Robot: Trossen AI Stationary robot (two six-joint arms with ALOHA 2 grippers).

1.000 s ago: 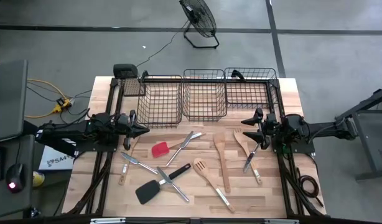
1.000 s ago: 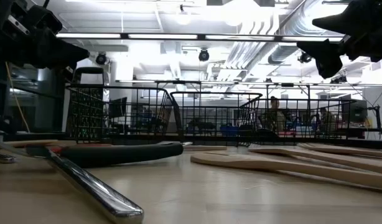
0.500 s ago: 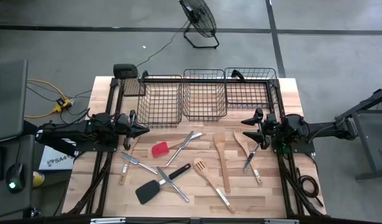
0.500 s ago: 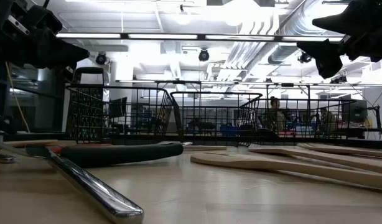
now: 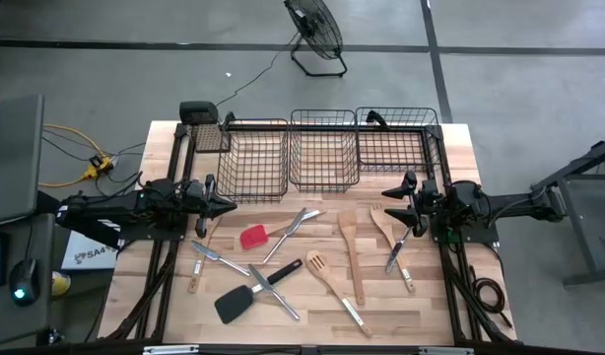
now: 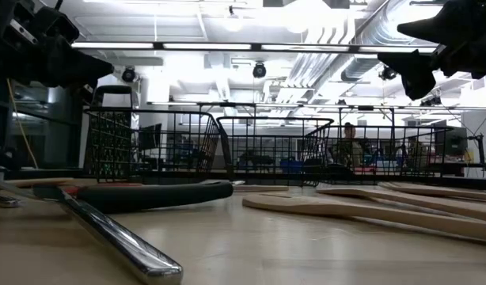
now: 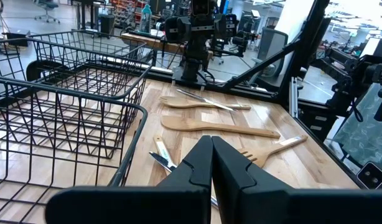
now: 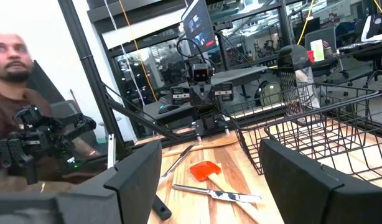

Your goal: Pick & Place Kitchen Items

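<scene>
Several kitchen items lie flat on the wooden table between my arms: a red-headed spatula (image 5: pixel 252 237), a black turner (image 5: pixel 235 303), silver cutlery (image 5: pixel 295 222), a wooden slotted turner (image 5: pixel 317 263), a wooden spatula (image 5: pixel 348 233) and a wooden fork (image 5: pixel 380 222). My left gripper (image 5: pixel 233 205) hovers at the table's left side, shut and empty; its fingers meet in the left wrist view (image 7: pixel 211 140). My right gripper (image 5: pixel 388 202) hovers at the right side, open and empty, above the wooden fork's head; its fingers stand wide apart in the right wrist view (image 8: pixel 209 158).
Three black wire baskets (image 5: pixel 255 160) (image 5: pixel 324 150) (image 5: pixel 392 140) stand in a row along the far edge. A floor fan (image 5: pixel 315 30) stands beyond the table. A person (image 8: pixel 17 81) shows past the table's left side in the right wrist view.
</scene>
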